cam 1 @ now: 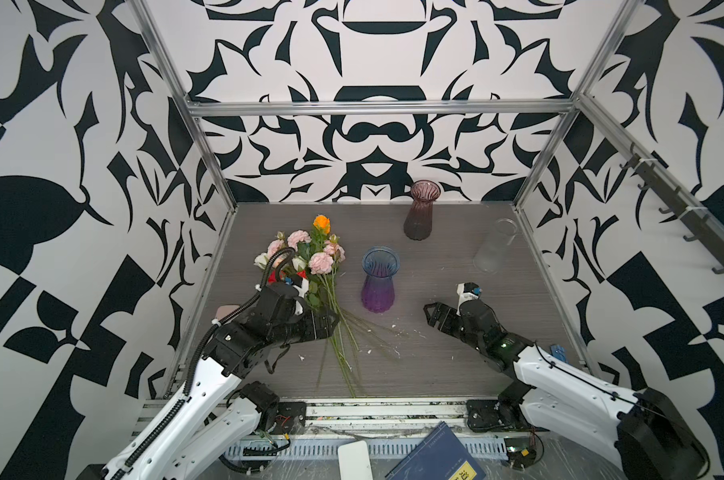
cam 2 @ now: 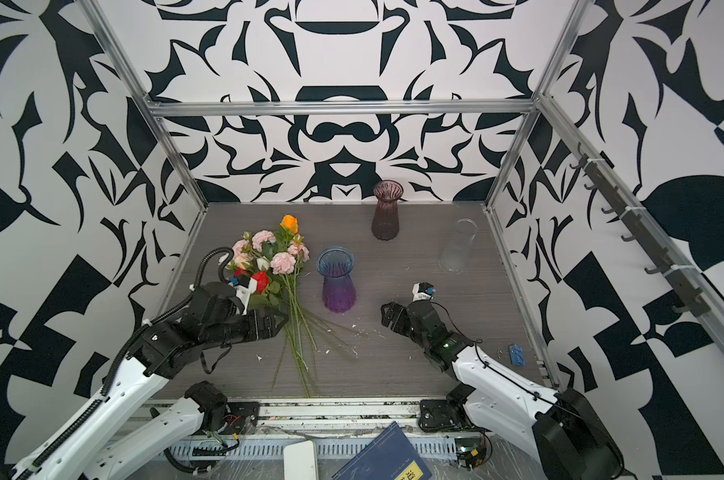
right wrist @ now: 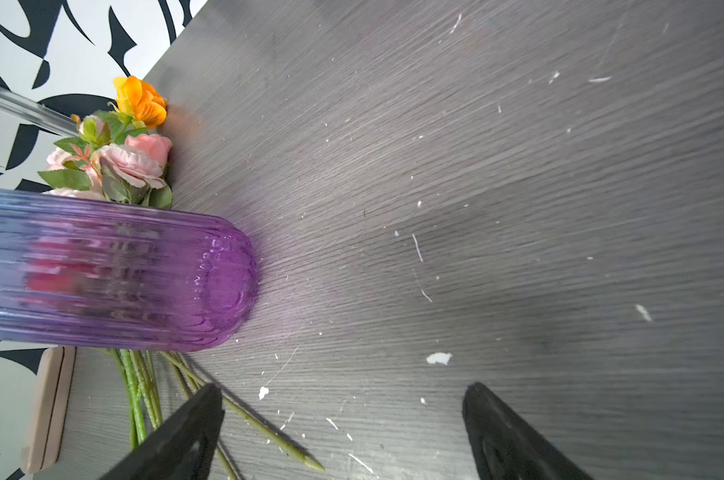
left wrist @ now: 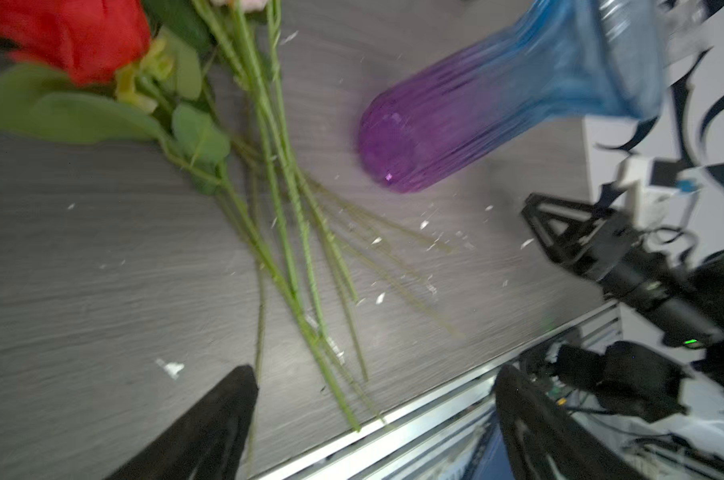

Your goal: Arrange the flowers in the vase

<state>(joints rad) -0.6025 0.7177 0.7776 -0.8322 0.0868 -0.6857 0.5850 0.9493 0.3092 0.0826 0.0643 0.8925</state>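
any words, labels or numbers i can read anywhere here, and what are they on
No text reads in full.
yellow label on the book: dark print, cut off by the picture edge, unreadable.
sticker on the right arm: too small to read.

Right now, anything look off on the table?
White flecks litter the table around the stem ends of the flowers, like chipped debris. A blue clip lies stray near the right edge.

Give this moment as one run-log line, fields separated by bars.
flowers: lying on table | blue-purple vase: upright, empty | left end effector: open near flowers | right end effector: open, empty
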